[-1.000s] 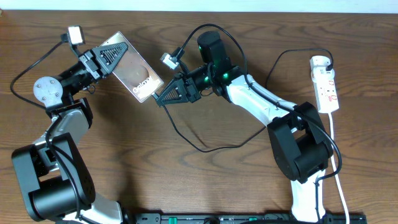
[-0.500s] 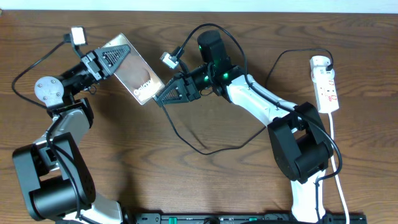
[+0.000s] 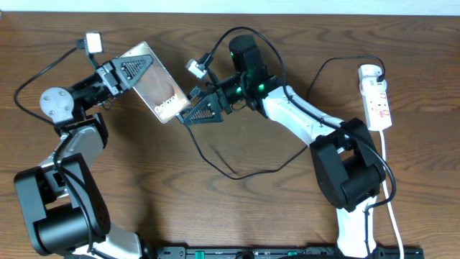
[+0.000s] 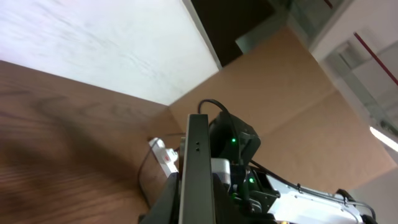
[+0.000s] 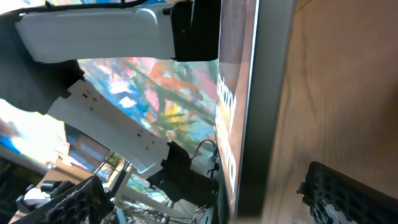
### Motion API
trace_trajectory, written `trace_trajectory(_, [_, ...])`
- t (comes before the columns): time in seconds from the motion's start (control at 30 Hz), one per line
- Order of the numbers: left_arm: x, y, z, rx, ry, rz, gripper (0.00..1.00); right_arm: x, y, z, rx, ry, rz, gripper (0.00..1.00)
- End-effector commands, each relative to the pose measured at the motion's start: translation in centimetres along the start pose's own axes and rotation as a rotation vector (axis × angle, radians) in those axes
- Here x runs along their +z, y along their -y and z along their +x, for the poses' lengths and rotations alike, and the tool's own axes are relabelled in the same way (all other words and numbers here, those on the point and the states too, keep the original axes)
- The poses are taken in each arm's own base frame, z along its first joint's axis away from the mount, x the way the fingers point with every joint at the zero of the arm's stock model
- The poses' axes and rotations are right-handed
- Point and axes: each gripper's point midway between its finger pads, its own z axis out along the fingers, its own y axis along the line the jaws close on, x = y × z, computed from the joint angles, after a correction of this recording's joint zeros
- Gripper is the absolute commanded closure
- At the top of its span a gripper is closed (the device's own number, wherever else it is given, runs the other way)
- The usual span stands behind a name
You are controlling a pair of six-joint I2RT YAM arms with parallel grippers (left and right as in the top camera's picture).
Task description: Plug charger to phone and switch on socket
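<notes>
Grips phone [image 3: 159, 88] by one end in closed left pincer [image 3: 133, 68], lifted off worktop [image 3: 215, 216]. Just beside phone's lettered end, right pincer [image 3: 194, 115], wide open, holding nothing. Probably glossy, stiff, slippery: clamp edges. Pinch limp charger [image 3: 237, 173] near tip.

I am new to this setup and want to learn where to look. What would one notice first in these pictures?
First, the glossy brown phone, gripped by the left hand at the upper left of the overhead view. The right hand sits close to its lettered end, with a thin black cable trailing below it. A white power strip lies at the far right.
</notes>
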Motion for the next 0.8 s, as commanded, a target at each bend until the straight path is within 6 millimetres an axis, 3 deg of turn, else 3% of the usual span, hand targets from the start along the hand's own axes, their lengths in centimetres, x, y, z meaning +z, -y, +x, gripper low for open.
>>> trace_trajectory(0.0, [-1.7, -0.4, -1.7, 0.030, 0.071, -0.035, 0.93, -3.0, 0.6, -2.1, -0.031, 0.077, 0.103, 0.01])
trace_trajectory(0.13, [-3.6, -1.2, -2.9, 0.024, 0.120, -0.071, 0.93, -7.5, 3.6, -3.3, 0.054, 0.193, 0.276, 0.01])
trace_trajectory(0.23, [-4.3, -1.9, -3.4, 0.012, 0.148, -0.096, 0.93, -10.9, 7.1, -2.9, 0.159, 0.271, 0.471, 0.01])
trace_trajectory(0.33, [-4.7, -4.0, -3.6, -0.023, 0.179, -0.150, 0.93, -15.1, 11.5, -0.2, 0.317, 0.310, 0.767, 0.01])
trace_trajectory(0.43, [-5.5, -8.1, -3.3, -0.125, 0.232, -0.272, 0.93, -18.4, 13.8, 2.7, 0.442, 0.305, 0.991, 0.01])
trace_trajectory(0.57, [-7.3, -13.6, -1.2, -0.219, 0.265, -0.493, 0.93, -19.2, 14.1, 3.4, 0.453, 0.294, 1.032, 0.01])
trace_trajectory(0.77, [-10.3, -18.4, 2.1, -0.345, 0.276, -0.762, 0.93, -20.0, 14.5, 3.6, 0.456, 0.298, 1.084, 0.01])
